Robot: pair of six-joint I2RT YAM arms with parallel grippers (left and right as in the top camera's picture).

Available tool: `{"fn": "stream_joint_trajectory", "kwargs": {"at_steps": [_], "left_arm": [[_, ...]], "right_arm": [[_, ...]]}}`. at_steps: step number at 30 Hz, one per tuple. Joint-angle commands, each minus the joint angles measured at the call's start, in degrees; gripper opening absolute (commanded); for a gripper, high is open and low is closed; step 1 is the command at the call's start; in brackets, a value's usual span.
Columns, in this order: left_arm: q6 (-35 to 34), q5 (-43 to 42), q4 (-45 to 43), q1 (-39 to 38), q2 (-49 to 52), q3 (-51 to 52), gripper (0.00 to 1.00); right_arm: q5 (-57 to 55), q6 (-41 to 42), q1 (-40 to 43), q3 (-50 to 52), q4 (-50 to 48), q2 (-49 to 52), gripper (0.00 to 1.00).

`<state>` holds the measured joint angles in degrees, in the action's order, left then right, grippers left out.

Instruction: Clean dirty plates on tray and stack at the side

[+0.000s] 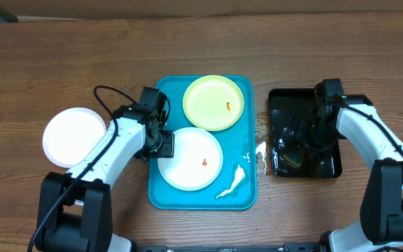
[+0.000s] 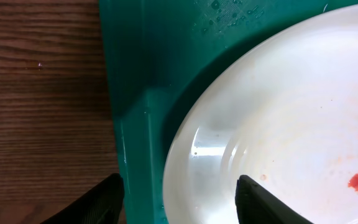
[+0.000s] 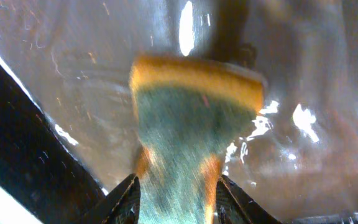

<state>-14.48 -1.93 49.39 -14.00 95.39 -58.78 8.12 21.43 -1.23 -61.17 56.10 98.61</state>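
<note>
Your left gripper (image 2: 178,183) has its jaws apart. One finger is outside the wall of the large turquoise rectangular plastic tray (image 1: 161,196). The other is over the edge of the round white plate (image 1: 184,171), which lies in the tray's near half with a red smear (image 1: 204,163) on it. Behind it in the tray lies the pale green round plate (image 1: 208,94). A second white plate (image 1: 72,136) sits on the wooden table (image 1: 47,63), left of the tray. Your right gripper (image 3: 179,190) pinches a yellow-and-green sponge (image 3: 194,106) in the wet black rectangular tray (image 1: 331,168).
</note>
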Motion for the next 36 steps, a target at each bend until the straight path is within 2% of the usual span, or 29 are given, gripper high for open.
{"fn": "stream_joint_trajectory", "kwargs": {"at_steps": [1,4,5,8,9,12,14,15,16,17,18,27,31,36], "left_arm": [[-0.1,-0.7,-0.9,0.1,0.5,0.5,0.59],[-0.1,-0.7,-2.3,0.1,0.5,1.2,0.59],[0.2,-0.7,-2.8,0.1,0.5,1.6,0.6],[0.3,-1.3,-4.0,0.0,0.5,3.0,0.61],[0.9,-2.3,-4.8,0.0,0.5,3.9,0.61],[2.9,-4.1,-7.7,0.0,0.5,6.1,0.6],[3.1,-3.7,-9.4,0.0,0.5,7.8,0.56],[3.2,-3.6,-10.1,0.0,0.5,8.5,0.48],[3.1,-3.7,-10.6,0.0,0.5,9.1,0.34],[3.1,-3.6,-10.7,0.0,0.5,9.6,0.09],[3.1,-3.6,-10.7,0.0,0.5,9.8,0.04],[2.6,-3.7,-10.5,0.0,0.5,9.9,0.04],[2.6,-3.7,-10.5,0.0,0.5,9.9,0.04],[2.6,-3.7,-10.6,0.0,0.5,9.9,0.04]], "right_arm": [[-0.6,2.6,-0.3,3.1,-3.5,-1.2,0.41],[-0.8,4.5,-0.4,7.0,-8.5,-0.5,0.39],[-0.9,5.2,-0.4,8.7,-10.5,-0.3,0.35],[-0.9,6.1,-0.4,11.5,-13.1,-0.1,0.1],[-1.0,6.0,-0.4,11.6,-12.9,-0.1,0.05],[-1.0,5.6,-0.4,11.5,-12.7,-0.1,0.04],[-1.0,5.2,-0.4,11.5,-12.5,-0.1,0.04],[-1.0,5.1,-0.4,11.5,-12.3,-0.1,0.04],[-1.0,4.5,-0.4,11.2,-11.9,-0.1,0.04],[-0.9,3.5,-0.4,10.6,-11.3,-0.1,0.04],[-0.8,2.6,-0.4,9.9,-10.4,-0.2,0.04],[-1.0,0.6,-0.4,-1.0,1.9,-2.9,0.05],[-1.0,0.7,-0.4,-3.0,5.2,-4.0,0.19],[-1.1,1.3,-0.7,-1.3,2.6,-4.0,0.34]]}}
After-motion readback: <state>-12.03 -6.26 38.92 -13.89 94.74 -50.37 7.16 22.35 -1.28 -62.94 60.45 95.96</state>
